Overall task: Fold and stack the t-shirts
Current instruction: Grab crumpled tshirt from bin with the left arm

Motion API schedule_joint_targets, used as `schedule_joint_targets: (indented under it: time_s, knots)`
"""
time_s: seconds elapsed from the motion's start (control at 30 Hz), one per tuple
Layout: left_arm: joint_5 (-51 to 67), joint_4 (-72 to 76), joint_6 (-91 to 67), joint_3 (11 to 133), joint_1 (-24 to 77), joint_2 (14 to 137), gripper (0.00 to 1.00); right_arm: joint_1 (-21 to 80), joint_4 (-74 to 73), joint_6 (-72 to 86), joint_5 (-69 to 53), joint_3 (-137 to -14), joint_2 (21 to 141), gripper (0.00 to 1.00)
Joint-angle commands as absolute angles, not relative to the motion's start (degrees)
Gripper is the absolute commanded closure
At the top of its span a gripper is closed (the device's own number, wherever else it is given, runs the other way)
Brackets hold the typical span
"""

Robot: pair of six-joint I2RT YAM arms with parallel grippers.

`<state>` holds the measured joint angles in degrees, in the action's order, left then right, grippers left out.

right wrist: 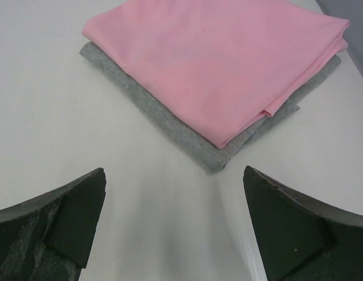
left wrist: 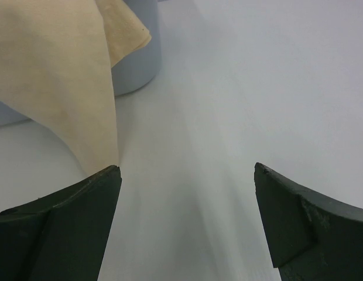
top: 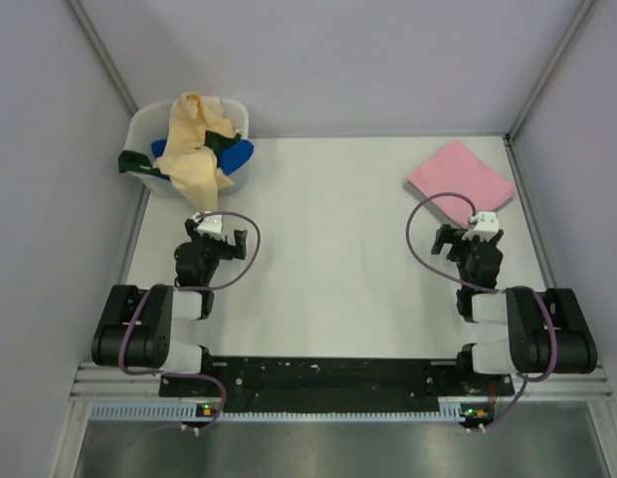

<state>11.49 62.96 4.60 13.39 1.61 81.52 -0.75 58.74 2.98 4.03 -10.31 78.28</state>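
A pale peach-yellow t-shirt (top: pixel 194 149) hangs crumpled over the front of a white tub (top: pixel 141 121) at the far left. Blue (top: pixel 239 153) and dark green (top: pixel 132 159) t-shirts lie bunched in the tub under it. At the far right, a folded pink t-shirt (top: pixel 460 181) lies on a folded grey one (right wrist: pixel 170 126). My left gripper (top: pixel 211 231) is open just in front of the tub, and the peach-yellow cloth (left wrist: pixel 52 70) hangs beyond its left finger. My right gripper (top: pixel 473 237) is open just short of the pink stack. Nothing is between either pair of fingers.
The white table (top: pixel 328 249) is walled by grey panels on the left, right and back. The tub's wall (left wrist: pixel 137 64) stands close ahead of the left gripper (left wrist: pixel 186 175). The stack's near corner points at the right gripper (right wrist: pixel 174 175).
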Motion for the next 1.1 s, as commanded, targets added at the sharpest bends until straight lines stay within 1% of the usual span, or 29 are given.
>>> schedule_joint_targets:
  time_s: [0.0,0.13,0.2,0.23,0.3,0.33,0.37,0.47,0.57,0.7,0.73,0.77,0.83,0.9,0.97,1.07]
  knots:
    - [11.34,66.45,4.04,14.06,1.41,81.47,0.01,-0.35,61.26,2.64,4.04,-12.13,77.87,0.01]
    - [11.69,66.62,4.31,14.06,1.41,81.56,0.01,-0.35,61.00,2.46,3.78,-12.22,77.52,0.01]
    - [11.60,66.53,4.31,14.06,1.41,81.56,0.01,-0.35,51.56,2.37,3.34,-16.76,73.50,0.01]
    - [11.60,66.79,4.22,13.98,1.32,81.48,0.01,-0.35,44.37,2.46,3.25,-19.14,70.69,0.01]
    - [12.99,66.02,5.00,14.84,1.32,80.17,0.01,-0.26,37.20,4.38,4.30,-22.49,66.47,0.01]
    - [15.36,59.05,5.88,16.85,1.32,77.63,0.01,-0.35,36.22,6.57,3.78,-23.37,64.36,0.01]
    - [18.60,49.93,7.11,20.62,1.41,74.65,0.01,-0.35,36.47,7.03,0.30,-23.99,62.25,0.01]
    - [28.37,26.44,12.03,32.74,1.32,71.90,0.01,-0.35,31.23,11.50,-7.88,-28.98,58.63,0.02]
    - [37.32,8.85,18.26,39.88,1.41,68.83,0.03,-0.35,24.10,15.11,-16.23,-36.62,57.13,0.05]
    - [46.30,-24.89,28.98,59.45,1.41,69.69,0.04,2.45,17.06,16.69,-22.14,-45.95,56.60,0.09]
    - [45.54,-28.88,29.18,63.59,1.32,70.39,0.04,3.42,16.44,16.96,-23.19,-47.01,56.34,0.09]
    - [41.61,-29.96,25.61,67.63,1.32,71.27,0.05,4.38,16.35,17.05,-23.81,-47.80,56.08,0.09]
    - [31.51,-31.02,20.67,74.67,0.97,74.16,0.06,6.32,15.74,17.14,-25.22,-48.77,55.72,0.10]
    - [22.20,-33.56,19.25,82.06,0.53,80.13,0.09,7.90,14.60,16.88,-26.27,-49.39,55.63,0.10]
    - [16.64,-37.68,18.46,91.63,0.44,86.19,0.09,8.61,12.75,16.35,-27.50,-49.92,55.37,0.10]
    - [11.70,-41.83,17.58,102.79,-2.98,96.03,0.13,9.49,9.85,14.33,-28.04,-49.66,54.23,0.10]
